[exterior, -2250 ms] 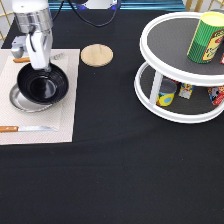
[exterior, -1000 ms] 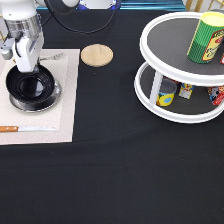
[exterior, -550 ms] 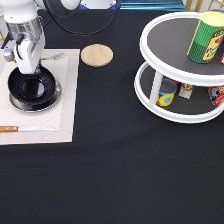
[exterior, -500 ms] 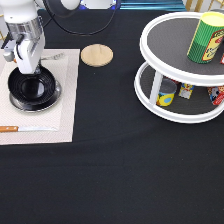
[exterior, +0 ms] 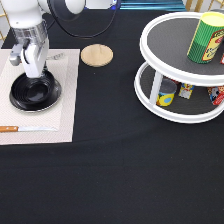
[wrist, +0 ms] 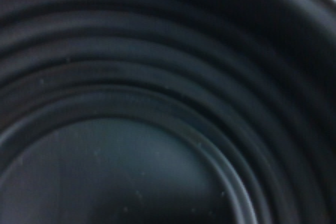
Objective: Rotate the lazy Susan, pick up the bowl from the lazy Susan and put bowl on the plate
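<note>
The gripper [exterior: 34, 74] is letting go of the far rim of the black bowl [exterior: 34, 94], resting on the plate [exterior: 56, 93] at far left; a hasty lift could drag it off.

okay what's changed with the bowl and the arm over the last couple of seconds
The gripper carried the bowl a little toward the exterior view's left and set it squarely over the plate, which now shows only as a sliver at the bowl's edge. It stays at the bowl's far rim. The lazy Susan, its cans, the coaster and the knife have not moved.
</note>
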### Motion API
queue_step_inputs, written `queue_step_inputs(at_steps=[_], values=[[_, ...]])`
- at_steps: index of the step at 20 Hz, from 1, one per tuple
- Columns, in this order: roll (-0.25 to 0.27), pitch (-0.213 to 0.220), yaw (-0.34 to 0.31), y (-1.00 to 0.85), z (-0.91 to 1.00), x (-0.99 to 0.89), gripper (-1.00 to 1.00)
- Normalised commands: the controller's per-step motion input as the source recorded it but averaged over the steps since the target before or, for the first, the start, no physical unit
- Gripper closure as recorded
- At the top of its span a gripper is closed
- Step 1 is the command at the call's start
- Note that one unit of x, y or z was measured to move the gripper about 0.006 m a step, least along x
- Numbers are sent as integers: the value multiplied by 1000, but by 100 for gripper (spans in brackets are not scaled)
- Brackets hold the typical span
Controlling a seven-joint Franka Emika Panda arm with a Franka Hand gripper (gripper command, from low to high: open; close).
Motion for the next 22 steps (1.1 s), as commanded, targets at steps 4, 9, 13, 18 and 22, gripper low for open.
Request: queue_step_inputs(at_steps=[4, 9, 13, 18, 22], values=[[33, 51, 0, -104, 528, -21, -100], [-9, 82, 3, 42, 1000, -1, -100], [-21, 140, 47, 332, 1000, 0, -100], [-69, 228, 135, 619, 863, 17, -100], [-61, 233, 129, 389, 586, 135, -100]])
